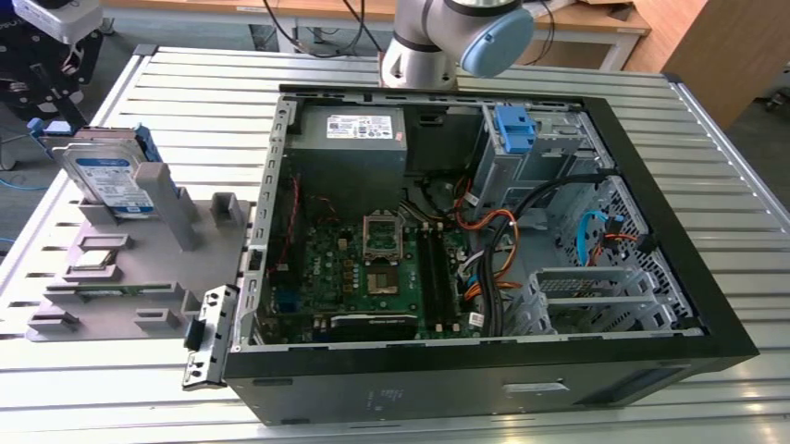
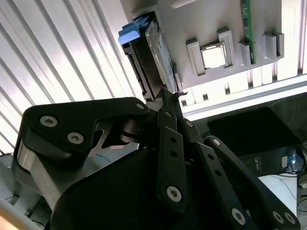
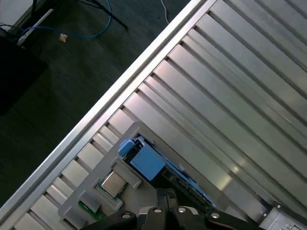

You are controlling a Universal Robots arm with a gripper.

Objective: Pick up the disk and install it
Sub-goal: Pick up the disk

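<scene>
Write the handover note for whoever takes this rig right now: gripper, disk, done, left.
Gripper: close to the disk and pointed at it in both wrist views. It is shut; whether it touches the disk cannot be told.
Disk: stands upright in the grey holder at the exterior view's left, outside the open computer case.
Done: the gripper is at the disk; the disk is not lifted.
Left: the pick-up and the install.
</scene>
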